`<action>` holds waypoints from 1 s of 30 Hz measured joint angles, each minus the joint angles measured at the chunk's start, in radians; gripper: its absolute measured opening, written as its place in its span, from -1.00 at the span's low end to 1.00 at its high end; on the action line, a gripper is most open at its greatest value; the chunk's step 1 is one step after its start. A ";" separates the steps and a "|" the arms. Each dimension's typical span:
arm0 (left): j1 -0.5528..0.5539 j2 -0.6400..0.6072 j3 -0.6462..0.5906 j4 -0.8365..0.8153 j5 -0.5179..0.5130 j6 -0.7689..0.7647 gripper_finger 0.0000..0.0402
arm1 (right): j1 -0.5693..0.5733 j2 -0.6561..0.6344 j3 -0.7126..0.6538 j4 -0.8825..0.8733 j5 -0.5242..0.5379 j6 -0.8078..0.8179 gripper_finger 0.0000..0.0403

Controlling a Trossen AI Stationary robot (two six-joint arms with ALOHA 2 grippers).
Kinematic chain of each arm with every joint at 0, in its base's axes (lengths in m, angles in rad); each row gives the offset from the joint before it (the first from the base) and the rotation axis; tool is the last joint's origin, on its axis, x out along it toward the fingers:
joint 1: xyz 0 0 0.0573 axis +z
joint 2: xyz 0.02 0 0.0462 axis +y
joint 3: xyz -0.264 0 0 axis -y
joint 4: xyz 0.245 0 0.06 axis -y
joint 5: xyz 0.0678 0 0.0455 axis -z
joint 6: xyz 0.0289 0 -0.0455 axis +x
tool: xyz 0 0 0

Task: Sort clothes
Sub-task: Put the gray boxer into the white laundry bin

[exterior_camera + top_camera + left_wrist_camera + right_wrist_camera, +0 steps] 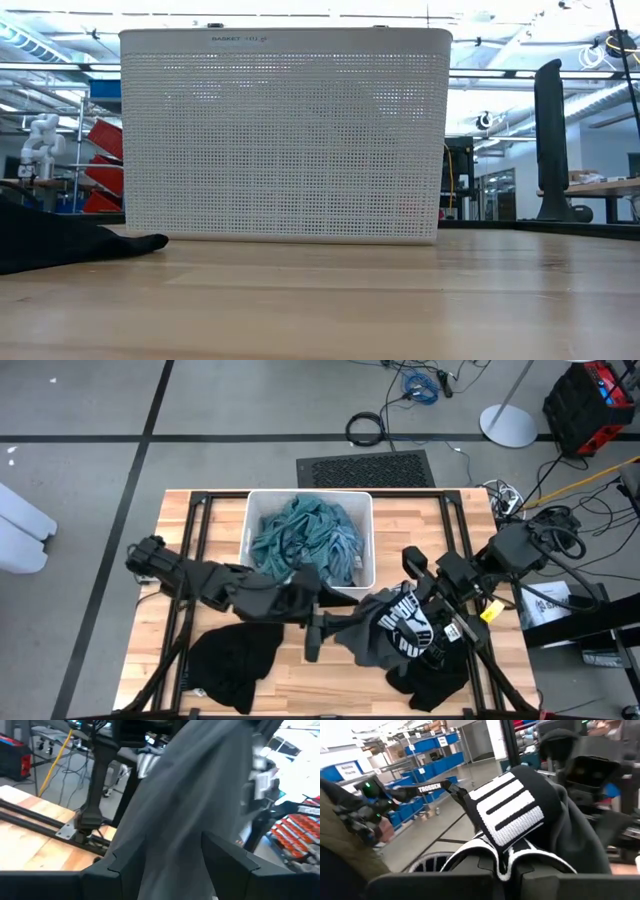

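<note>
A dark grey garment with a white print [395, 622] is spread between my two grippers, over the table's near middle. My left gripper [318, 628] is part open at its left end, and its grey cloth fills the left wrist view [190, 805]. My right gripper [440, 628] is shut on its right end, where white stripes show [510, 810]. A black garment [235, 658] lies flat at the near left and also shows in the low view [60, 245]. Another black garment [430, 682] lies at the near right. Teal clothes [305, 535] fill the white bin [250, 510]. My left gripper has the dark grey garment's left end [170, 845] between its two parted fingers [227, 857], coming from the table's left. The cloth runs on from the fingers toward the other arm, bunched in several folds. My right gripper pinches the garment's printed right end [502, 852] between its two fingers, coming from the table's right. The cloth bulges up over the fingers, its white stripes on top. The fingers hide the place of contact itself.
The white perforated bin [285, 140] stands at the table's far middle, just beyond the left gripper. Black frame rails [190, 560] run along the table's left and right sides. Bare wood [330, 685] shows at the near middle between the two black garments.
</note>
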 joint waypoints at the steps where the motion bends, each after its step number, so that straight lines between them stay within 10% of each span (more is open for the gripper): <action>1: 0.005 0.007 0.000 -0.001 0.000 0.001 -0.01 | 0.000 0.000 0.000 0.000 -0.012 0.016 -1.00; 17: 0.064 0.089 0.000 0.150 0.401 0.178 -0.01 | -0.029 0.058 0.000 0.058 0.091 0.123 -1.00; 30: 0.128 0.064 0.000 -0.041 0.367 0.097 -0.01 | 0.048 0.035 0.000 -0.033 0.092 0.176 -1.00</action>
